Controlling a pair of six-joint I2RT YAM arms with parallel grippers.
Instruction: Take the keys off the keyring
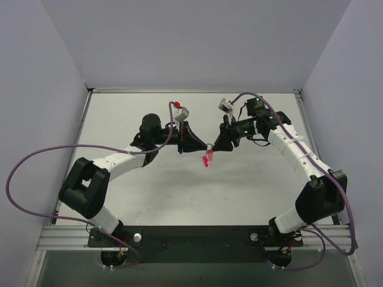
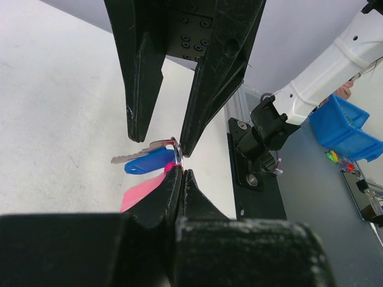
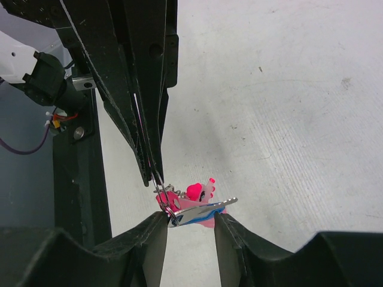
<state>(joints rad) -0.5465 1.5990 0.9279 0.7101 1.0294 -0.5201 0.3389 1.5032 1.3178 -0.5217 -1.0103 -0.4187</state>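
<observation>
Right wrist view, left gripper (image 3: pixel 154 178) pinched shut on keyring (image 3: pixel 163 193), right gripper (image 3: pixel 190 222) partly open around keys (image 3: pixel 192 212)

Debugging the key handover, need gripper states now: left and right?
Left gripper: closed, pinching the thin silvery wire keyring.
Right gripper: open, jaws apart around the blue-headed key with the silvery blade.

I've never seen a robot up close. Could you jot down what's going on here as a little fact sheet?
Left claw: shut, pinching the keyring at its tips
Right claw: open, one finger on either side of the bunch
Keys: one blue key with a silvery blade, plus a pink tag and charm
Position: bunch held up off the table, between the two claws
Progress: keys not yet off the ring
</observation>
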